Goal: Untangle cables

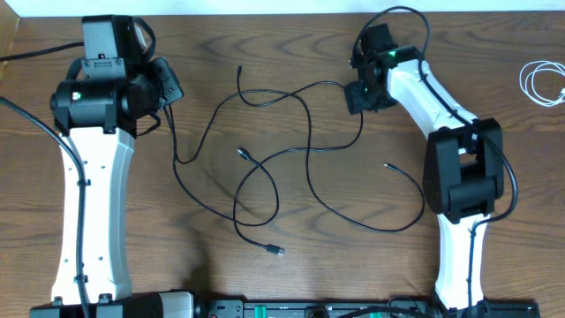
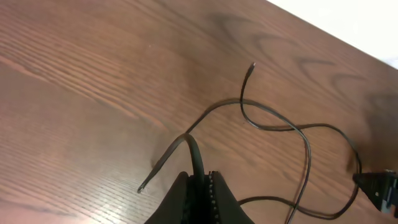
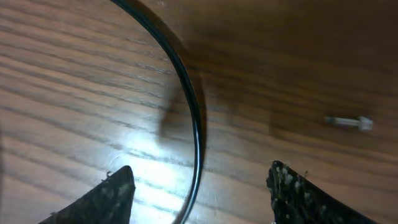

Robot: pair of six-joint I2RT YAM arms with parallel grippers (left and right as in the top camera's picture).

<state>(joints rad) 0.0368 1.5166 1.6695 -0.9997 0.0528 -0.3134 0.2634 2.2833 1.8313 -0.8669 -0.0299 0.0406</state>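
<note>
Clamping one strand of the black cables (image 1: pixel 265 168) tangled on the desk (image 1: pixel 265 53), the left fingers (image 2: pixel 217 199) seemed to anchor it while the right fingers (image 3: pixel 99 199) stood parted astride another strand, likely poised to draw it free; the white cable (image 1: pixel 540 84) lay coiled well apart.

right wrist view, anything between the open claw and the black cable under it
Nothing visible does. The black cable curves over bare table straight between the right claw's spread fingers. A small pale bit lies off to the right, out of the way.
</note>
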